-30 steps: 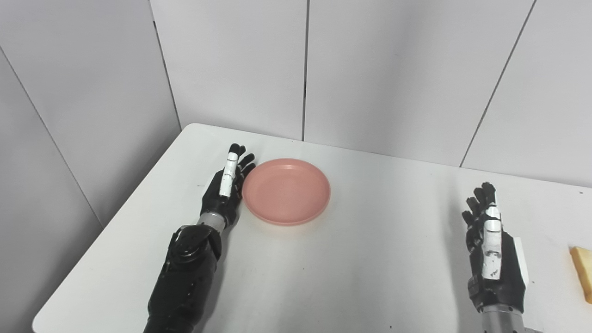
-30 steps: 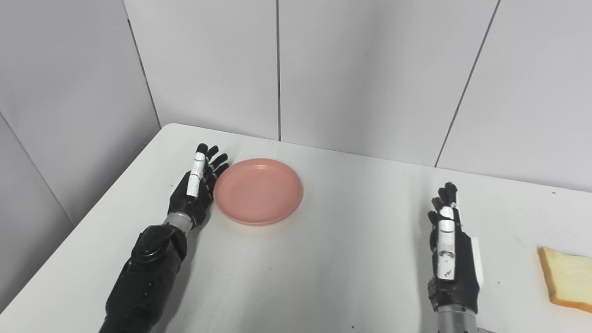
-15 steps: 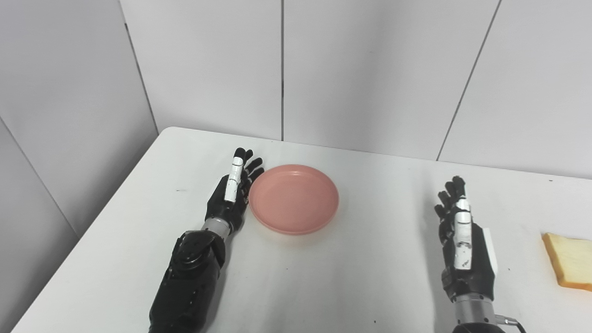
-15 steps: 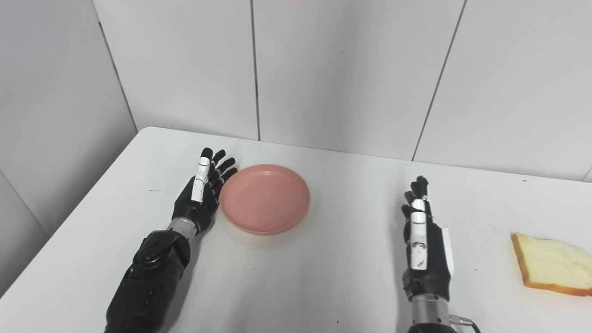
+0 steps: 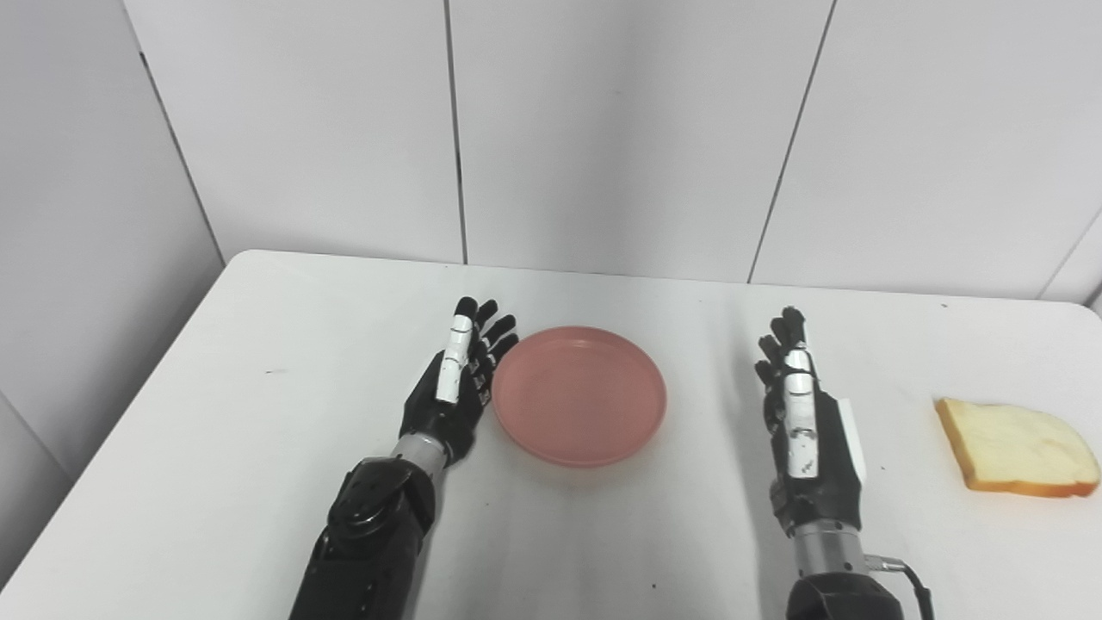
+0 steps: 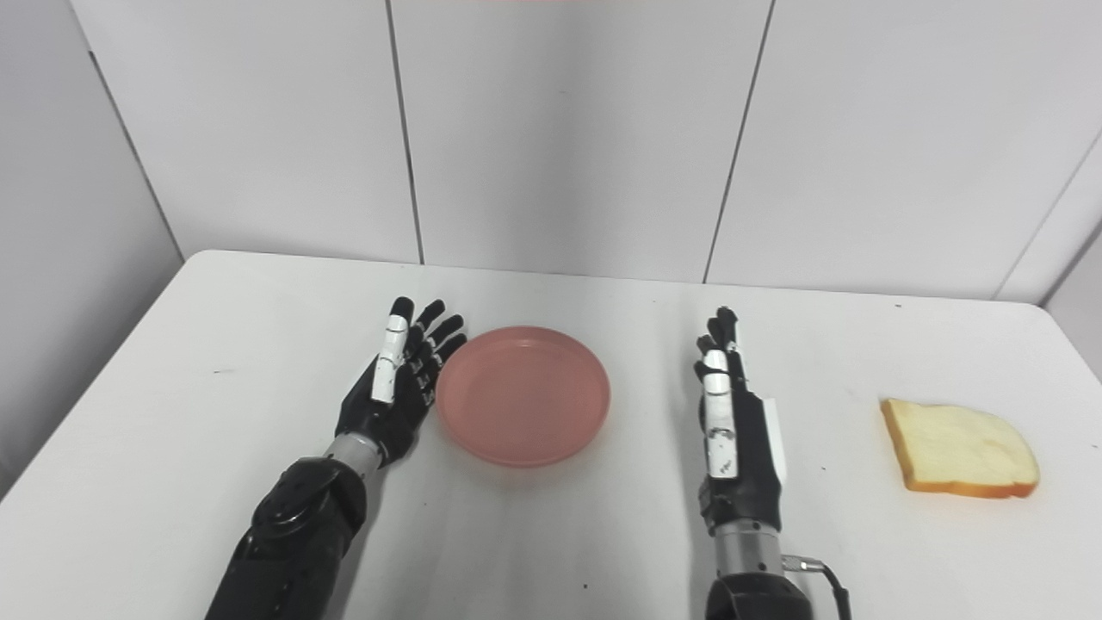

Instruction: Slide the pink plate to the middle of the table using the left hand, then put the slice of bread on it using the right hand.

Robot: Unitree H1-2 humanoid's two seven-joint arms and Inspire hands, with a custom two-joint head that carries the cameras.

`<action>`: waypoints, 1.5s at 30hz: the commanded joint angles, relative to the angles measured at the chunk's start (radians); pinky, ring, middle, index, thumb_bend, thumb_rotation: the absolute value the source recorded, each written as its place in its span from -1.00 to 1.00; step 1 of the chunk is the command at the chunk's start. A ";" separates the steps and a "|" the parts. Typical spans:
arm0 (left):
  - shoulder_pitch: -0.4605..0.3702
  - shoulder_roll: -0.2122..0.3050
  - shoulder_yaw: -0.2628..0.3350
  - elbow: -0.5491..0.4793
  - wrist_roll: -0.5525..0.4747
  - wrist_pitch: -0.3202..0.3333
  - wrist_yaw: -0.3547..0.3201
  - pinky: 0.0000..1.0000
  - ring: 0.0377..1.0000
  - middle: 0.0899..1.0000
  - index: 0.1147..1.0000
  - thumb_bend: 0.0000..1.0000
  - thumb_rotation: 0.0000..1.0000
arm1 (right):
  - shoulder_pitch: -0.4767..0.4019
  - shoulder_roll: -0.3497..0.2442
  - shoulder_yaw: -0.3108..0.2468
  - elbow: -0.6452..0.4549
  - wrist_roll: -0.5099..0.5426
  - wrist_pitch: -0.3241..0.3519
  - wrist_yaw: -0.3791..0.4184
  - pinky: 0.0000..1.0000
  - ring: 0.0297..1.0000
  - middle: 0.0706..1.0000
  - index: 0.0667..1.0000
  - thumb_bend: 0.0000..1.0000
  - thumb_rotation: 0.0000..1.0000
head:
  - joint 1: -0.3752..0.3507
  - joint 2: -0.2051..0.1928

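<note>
The round pink plate [image 5: 578,396] lies empty on the white table [image 5: 258,413], a little left of its middle. My left hand [image 5: 455,387] stands on edge against the plate's left rim, open, fingers straight and pointing away from me. My right hand [image 5: 805,413] stands on edge to the right of the plate, a clear gap between them, open and holding nothing. The slice of bread [image 5: 1016,448] lies flat near the table's right side, well to the right of my right hand.
White wall panels [image 5: 603,129] stand right behind the table's far edge. The table's left edge [image 5: 112,439] runs diagonally toward me; its right rear corner [image 6: 1046,314] shows in the right eye view.
The camera has swung right, bringing the whole bread slice into view. My left hand has pushed the plate to the right, closer to my right hand, which has stayed in place.
</note>
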 commanded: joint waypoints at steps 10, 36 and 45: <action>0.012 -0.032 -0.065 -0.020 0.037 -0.054 -0.060 0.92 0.91 0.91 0.92 0.54 0.96 | -0.019 0.031 0.018 -0.035 -0.043 -0.028 -0.025 1.00 0.96 1.00 1.00 -0.20 1.00 | -0.045 0.017; 0.047 -0.032 -0.089 -0.035 0.065 -0.053 -0.094 0.95 0.93 0.91 0.93 0.50 0.98 | -0.016 0.053 0.017 -0.045 -0.088 -0.019 -0.028 0.99 0.94 0.98 0.99 -0.20 1.00 | -0.082 0.020; 0.074 -0.043 -0.090 -0.080 0.139 -0.128 -0.039 0.98 0.95 0.96 0.98 0.55 1.00 | -0.019 0.040 0.013 -0.061 -0.110 -0.001 -0.029 0.98 0.95 0.98 0.98 -0.22 1.00 | -0.107 0.007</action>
